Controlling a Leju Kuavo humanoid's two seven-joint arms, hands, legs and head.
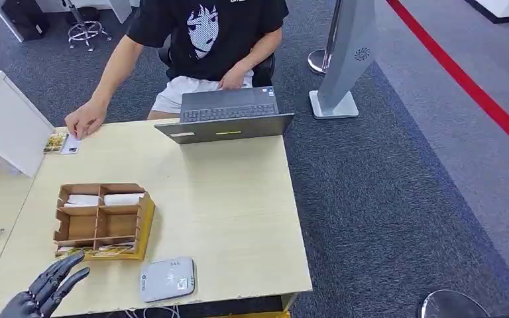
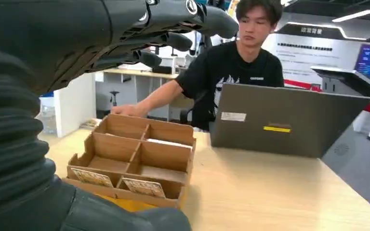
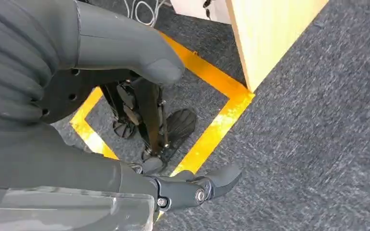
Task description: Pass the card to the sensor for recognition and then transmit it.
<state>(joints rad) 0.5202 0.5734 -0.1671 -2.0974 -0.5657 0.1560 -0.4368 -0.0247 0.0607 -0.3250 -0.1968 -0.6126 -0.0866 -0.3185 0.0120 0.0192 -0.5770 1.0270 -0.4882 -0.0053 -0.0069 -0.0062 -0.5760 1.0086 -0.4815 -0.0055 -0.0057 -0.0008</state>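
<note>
yellowish patterned cards (image 1: 96,250) stand in the cardboard box's (image 1: 103,219) near slots, beside the spread, empty left hand (image 1: 46,289); right hand (image 3: 125,110) hangs empty, fingers apart.

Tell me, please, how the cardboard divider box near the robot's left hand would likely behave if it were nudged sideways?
The cardboard divider box looks thin-walled and mostly empty, so it is probably light and would slide easily on the smooth wooden table. It sits low and wide, so tipping seems unlikely. The cards propped loosely in its front compartments might shift or fall over. The left robot hand hovers open nearby.
</note>
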